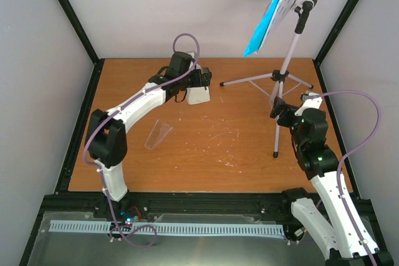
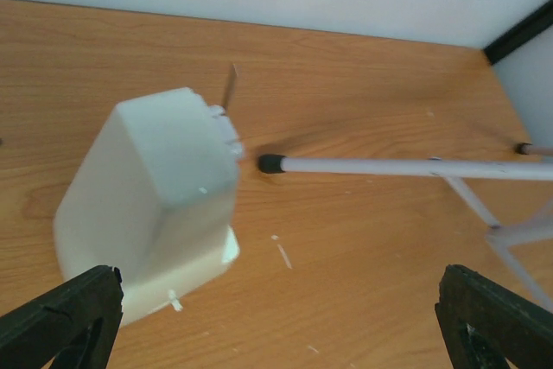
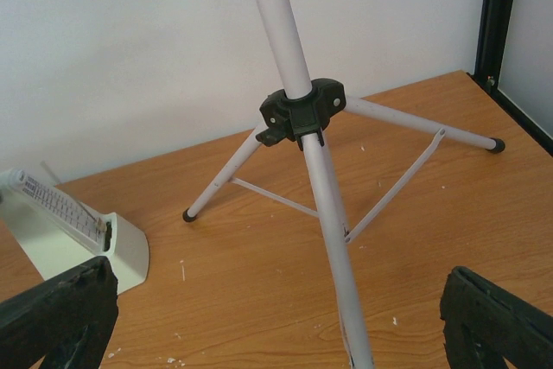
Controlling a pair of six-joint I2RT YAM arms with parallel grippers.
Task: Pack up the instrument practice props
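At the far middle of the table (image 1: 206,154) | white metronome (image 1: 199,95) upright, just ahead of left fingers (image 2: 60,317), offset toward the left one | left arm nearer | right fingers (image 3: 52,317) face the music stand (image 1: 283,79) pole | both pairs spread, empty

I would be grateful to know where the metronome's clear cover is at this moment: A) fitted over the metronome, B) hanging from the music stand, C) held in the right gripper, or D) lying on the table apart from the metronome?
D: the clear cover lies on the table, apart from the metronome, on the side nearer the arm bases, with bare wood between them.
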